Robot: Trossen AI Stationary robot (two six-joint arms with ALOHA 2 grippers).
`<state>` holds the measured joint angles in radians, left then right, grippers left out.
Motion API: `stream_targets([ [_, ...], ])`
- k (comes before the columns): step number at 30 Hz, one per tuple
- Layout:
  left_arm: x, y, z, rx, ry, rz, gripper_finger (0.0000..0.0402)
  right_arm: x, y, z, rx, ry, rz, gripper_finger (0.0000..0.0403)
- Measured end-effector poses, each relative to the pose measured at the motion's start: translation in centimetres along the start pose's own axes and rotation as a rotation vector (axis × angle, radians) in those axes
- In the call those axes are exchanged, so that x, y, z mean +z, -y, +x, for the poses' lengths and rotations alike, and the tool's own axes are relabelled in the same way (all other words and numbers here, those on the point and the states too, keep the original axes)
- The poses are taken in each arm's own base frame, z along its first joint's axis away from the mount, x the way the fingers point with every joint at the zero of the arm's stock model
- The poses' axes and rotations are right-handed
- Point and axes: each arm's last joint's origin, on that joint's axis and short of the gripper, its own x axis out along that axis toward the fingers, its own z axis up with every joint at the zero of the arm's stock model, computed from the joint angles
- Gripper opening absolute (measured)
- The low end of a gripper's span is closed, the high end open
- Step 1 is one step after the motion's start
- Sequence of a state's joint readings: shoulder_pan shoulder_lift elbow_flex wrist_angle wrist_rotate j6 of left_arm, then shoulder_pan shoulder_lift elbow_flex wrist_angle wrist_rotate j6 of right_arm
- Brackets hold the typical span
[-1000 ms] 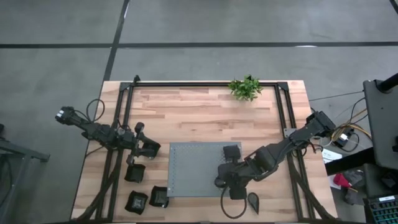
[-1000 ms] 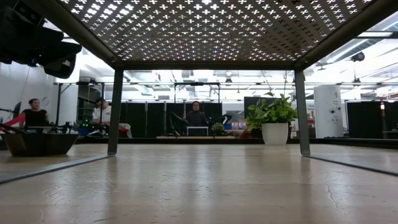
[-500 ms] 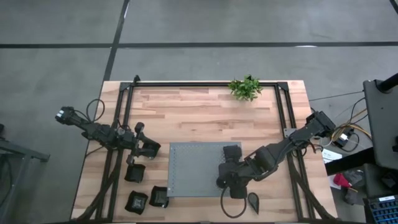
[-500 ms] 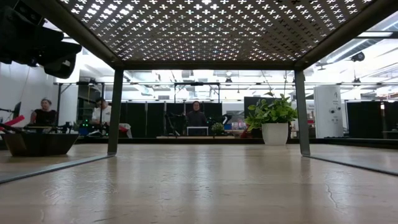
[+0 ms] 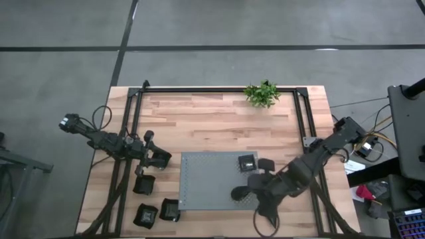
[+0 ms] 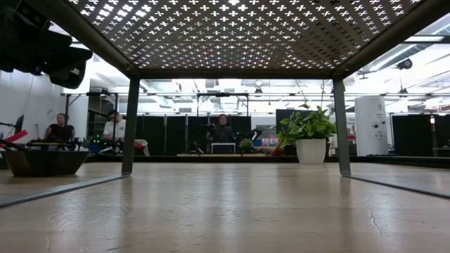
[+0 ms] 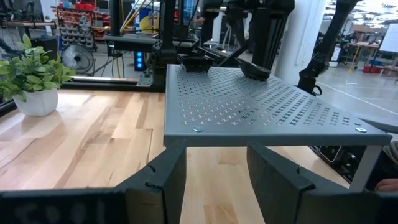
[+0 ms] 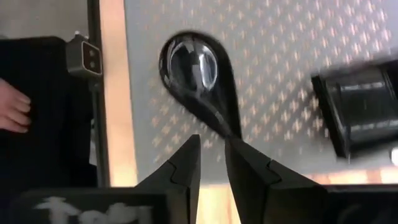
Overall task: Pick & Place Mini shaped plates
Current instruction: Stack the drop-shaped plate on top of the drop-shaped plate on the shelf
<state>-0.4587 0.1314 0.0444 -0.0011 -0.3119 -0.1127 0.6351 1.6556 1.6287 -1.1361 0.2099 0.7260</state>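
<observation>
Black teardrop plate (image 8: 198, 73) lies empty on the grey stand (image 8: 292, 37); right gripper (image 8: 211, 163) slightly parted, holding nothing.

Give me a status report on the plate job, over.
Left tool open, parked beside the stand. Right tool open at the tail of the teardrop plate, which lies on the stand near a square plate. Nothing in the way.

From here I count at least six black plates: one square plate (image 5: 247, 161) and one teardrop plate (image 5: 240, 193) on the stand, and at least four more (image 5: 143, 184) (image 5: 146, 214) (image 5: 170, 209) on the wood. One grey stand (image 5: 206, 179), one plant (image 5: 261, 93), and three people (image 6: 60, 130) (image 6: 112, 127) (image 6: 223, 129) in the room behind.
</observation>
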Motion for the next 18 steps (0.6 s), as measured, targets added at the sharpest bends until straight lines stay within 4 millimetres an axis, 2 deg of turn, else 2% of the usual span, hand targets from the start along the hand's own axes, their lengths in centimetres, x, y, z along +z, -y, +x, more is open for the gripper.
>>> stream_targets([
  [5,0.0,0.0,0.0,0.0,-0.001,0.0,0.0163,-2.0,-0.7,-1.1,-0.061,-0.008,0.103,0.006],
  [9,0.0,0.0,0.0,0.0,-0.001,0.0,0.0163,-4.3,-0.7,-1.4,-0.182,-0.081,0.232,0.0058],
  [14,0.0,0.0,0.0,0.0,-0.001,0.0,0.0163,-6.7,-0.3,-0.5,-0.305,-0.187,0.424,0.0065],
  [18,0.0,0.0,0.0,0.0,-0.001,0.0,0.0163,-8.5,-0.5,0.9,-0.319,-0.242,0.466,0.0074],
])
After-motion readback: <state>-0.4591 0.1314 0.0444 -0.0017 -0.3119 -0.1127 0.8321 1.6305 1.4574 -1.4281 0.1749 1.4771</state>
